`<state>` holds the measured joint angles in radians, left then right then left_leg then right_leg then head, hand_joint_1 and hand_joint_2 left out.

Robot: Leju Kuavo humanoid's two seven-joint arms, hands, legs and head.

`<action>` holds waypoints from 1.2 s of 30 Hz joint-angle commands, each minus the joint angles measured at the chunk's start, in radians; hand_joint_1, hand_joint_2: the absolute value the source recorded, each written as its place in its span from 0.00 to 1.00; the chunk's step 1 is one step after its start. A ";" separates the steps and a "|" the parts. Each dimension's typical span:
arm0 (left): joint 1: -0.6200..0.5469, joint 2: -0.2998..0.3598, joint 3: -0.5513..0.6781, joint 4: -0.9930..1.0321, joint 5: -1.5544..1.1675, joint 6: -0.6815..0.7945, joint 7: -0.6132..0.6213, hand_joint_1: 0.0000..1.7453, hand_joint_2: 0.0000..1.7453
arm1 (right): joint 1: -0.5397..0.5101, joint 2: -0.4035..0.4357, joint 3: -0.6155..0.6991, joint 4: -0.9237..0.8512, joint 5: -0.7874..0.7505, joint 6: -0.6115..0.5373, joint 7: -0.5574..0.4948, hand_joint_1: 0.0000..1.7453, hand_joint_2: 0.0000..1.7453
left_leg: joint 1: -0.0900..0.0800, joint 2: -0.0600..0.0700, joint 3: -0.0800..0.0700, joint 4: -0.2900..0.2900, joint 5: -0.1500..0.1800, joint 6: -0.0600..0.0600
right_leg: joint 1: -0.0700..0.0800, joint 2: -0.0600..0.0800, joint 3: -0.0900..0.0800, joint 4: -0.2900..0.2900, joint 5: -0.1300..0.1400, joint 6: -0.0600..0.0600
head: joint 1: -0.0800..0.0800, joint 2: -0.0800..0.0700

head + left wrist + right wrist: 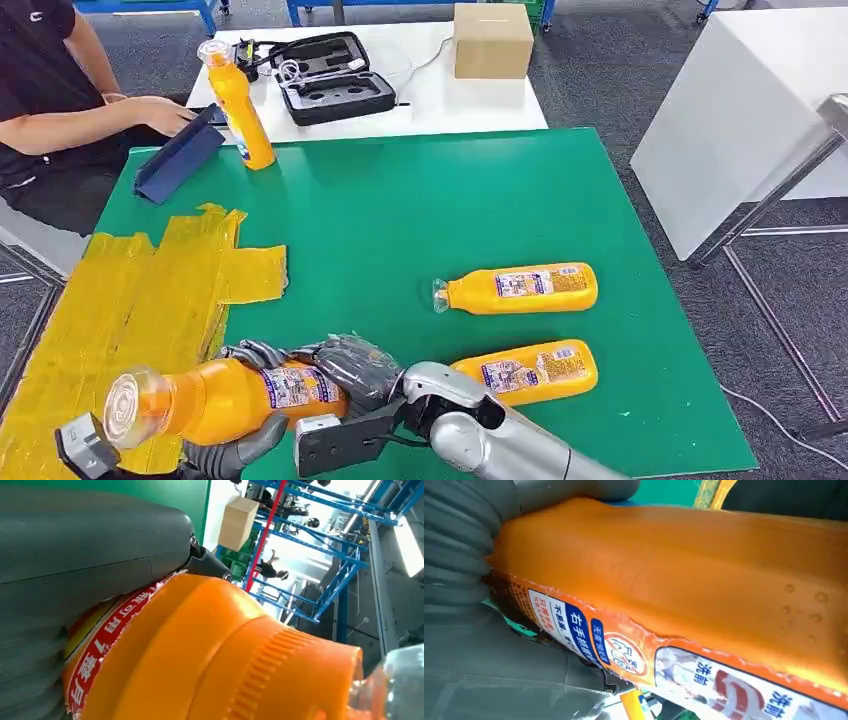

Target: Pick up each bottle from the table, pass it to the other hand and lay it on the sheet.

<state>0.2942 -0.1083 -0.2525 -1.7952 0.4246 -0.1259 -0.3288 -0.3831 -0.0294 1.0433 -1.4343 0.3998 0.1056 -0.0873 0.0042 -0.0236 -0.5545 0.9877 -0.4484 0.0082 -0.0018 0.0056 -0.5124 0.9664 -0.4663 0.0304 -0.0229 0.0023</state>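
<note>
Bottle (pixel 215 400), label reading "右手", gripped by both hands' fingers (pixel 350 365).

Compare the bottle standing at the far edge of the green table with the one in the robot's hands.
The far bottle stands upright on the table, untouched; the held bottle lies sideways off the table, gripped by the left hand and right hand, clear cap towards the camera. Both are orange with blue-and-white labels.
</note>
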 commanded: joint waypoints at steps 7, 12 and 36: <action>-0.034 0.071 0.320 0.144 -1.705 0.767 0.119 1.00 1.00 | 0.554 -0.324 -0.540 -0.526 0.215 -0.189 -0.045 0.00 0.00 | -0.001 -0.016 0.002 -0.002 -0.003 0.002 | -0.002 -0.017 0.009 -0.005 -0.006 0.002 | 0.003 0.000; -0.043 0.087 0.302 0.175 -1.759 0.773 0.184 1.00 1.00 | 0.575 -0.337 -0.549 -0.545 0.232 -0.204 -0.022 0.00 0.00 | -0.002 -0.009 0.002 0.000 -0.004 0.003 | -0.002 -0.010 0.007 -0.004 -0.004 0.000 | 0.003 0.000; -0.098 0.213 0.158 0.319 -1.716 0.469 0.266 1.00 1.00 | 0.627 -0.481 -0.575 -0.575 0.293 -0.179 0.096 0.00 1.00 | -0.002 -0.002 0.002 0.000 -0.004 0.003 | -0.002 -0.004 0.004 -0.004 -0.002 -0.001 | 0.003 0.000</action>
<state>0.2571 0.0355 -0.0172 -1.5949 -1.3939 0.4814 -0.0492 0.2444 -0.4448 0.4807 -2.0203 0.6676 -0.1049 -0.0385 0.0024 -0.0258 -0.5535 0.9884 -0.4526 0.0114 -0.0041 0.0030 -0.5101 0.9639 -0.4679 0.0295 -0.0198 0.0023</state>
